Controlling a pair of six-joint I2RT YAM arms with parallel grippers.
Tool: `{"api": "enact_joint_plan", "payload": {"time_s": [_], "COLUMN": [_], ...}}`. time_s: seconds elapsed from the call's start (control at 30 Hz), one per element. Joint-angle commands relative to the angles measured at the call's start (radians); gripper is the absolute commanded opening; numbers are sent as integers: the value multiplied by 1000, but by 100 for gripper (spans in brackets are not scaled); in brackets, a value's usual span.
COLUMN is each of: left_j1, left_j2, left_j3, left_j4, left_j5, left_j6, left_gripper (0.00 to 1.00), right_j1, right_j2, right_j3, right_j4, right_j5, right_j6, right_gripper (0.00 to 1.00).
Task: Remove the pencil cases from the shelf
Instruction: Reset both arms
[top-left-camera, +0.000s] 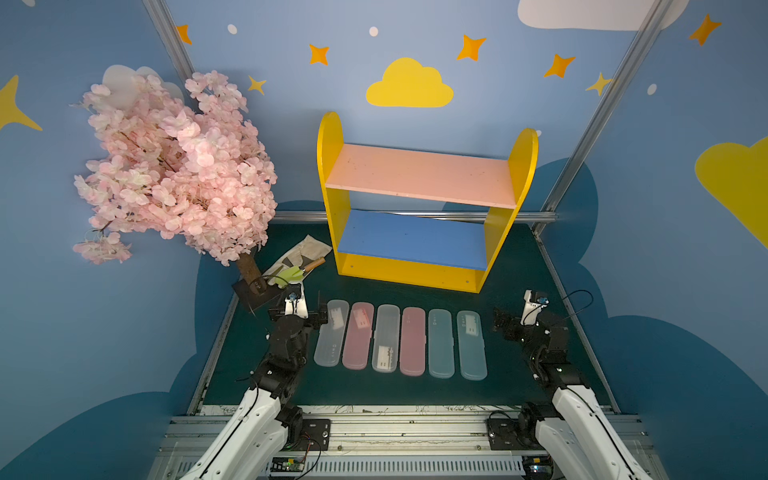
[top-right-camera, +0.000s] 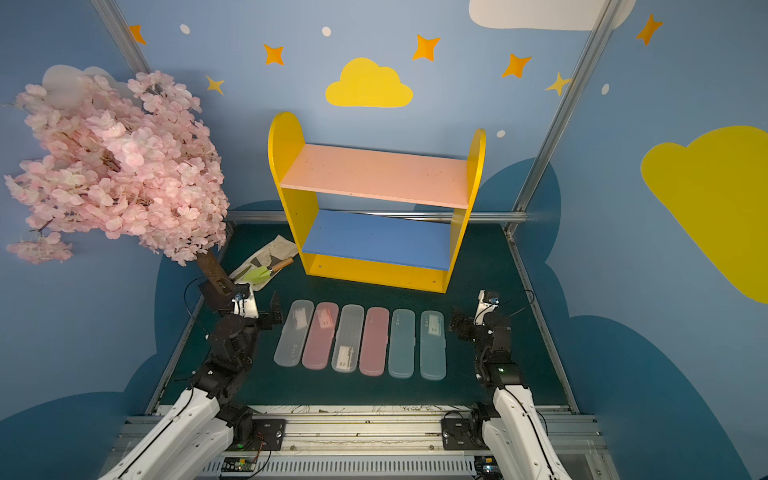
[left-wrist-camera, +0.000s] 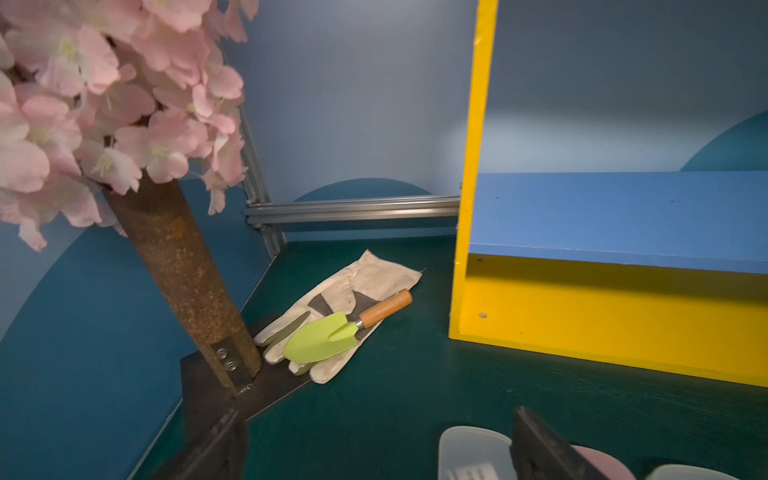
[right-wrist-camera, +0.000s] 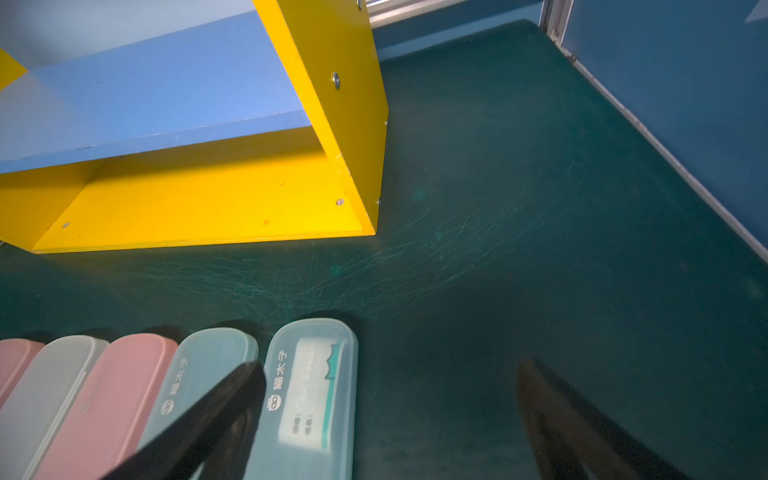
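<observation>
In both top views we see 1 2-tier shelf (top-left-camera: 419, 174) standing bare and all 6 pencil cases (top-left-camera: 412, 341) (2 frosted white, 2 pink, 2 pale blue) lying flat in 1 row on the surface (top-left-camera: 519, 270) just in front of it, so removal looks done to us and no case is left to fetch. Left wrist view: left claw (left-wrist-camera: 376, 415) spread wide, holding nothing, at the row's white end, 1 glove (left-wrist-camera: 374, 274) and 1 trowel (left-wrist-camera: 320, 340) beyond. Right wrist view: right claw (right-wrist-camera: 390, 368) also spread wide and empty, 1 finger (right-wrist-camera: 232, 399) over a pale blue case at the row's other end.
</observation>
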Motion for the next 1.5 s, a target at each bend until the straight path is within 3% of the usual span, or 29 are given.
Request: {"api": "enact_joint_plan", "payload": {"time_s": [0.0,0.17,0.37,0.6,0.7,1.07,1.3,1.37,1.47], "left_j1": [131,267,282,284,280,274,272,273,272], "left_j2": [74,301,626,876,852,853,853,853,853], "left_j3": [-35,-55,-9,74,96,92,92,93,92], "left_j4": [143,324,530,620,538,550,550,547,549], "left_j5": [168,344,443,480,490,479,477,477,477], "left_j6": [-32,-101,-55,-46,-30,-26,-26,-26,-25], "left_gripper": [100,100,100,100,100,100,100,100,100], "right_j1": [-6,-6,-7,-11,-12,-13,-9,-9,-8], "right_j2": [46,161,261,353,392,638,852,842,790], "right_j3": [1,45,101,99,98,133,62,73,143], "right_j4": [115,117,101,196,251,495,882,848,618], "right_j5": [36,48,42,49,46,58,81,80,64], "right_j6": [-46,-43,-128,-156,-175,-231,-217,-216,-240], "right_gripper": [99,99,99,99,99,99,99,99,99]}}
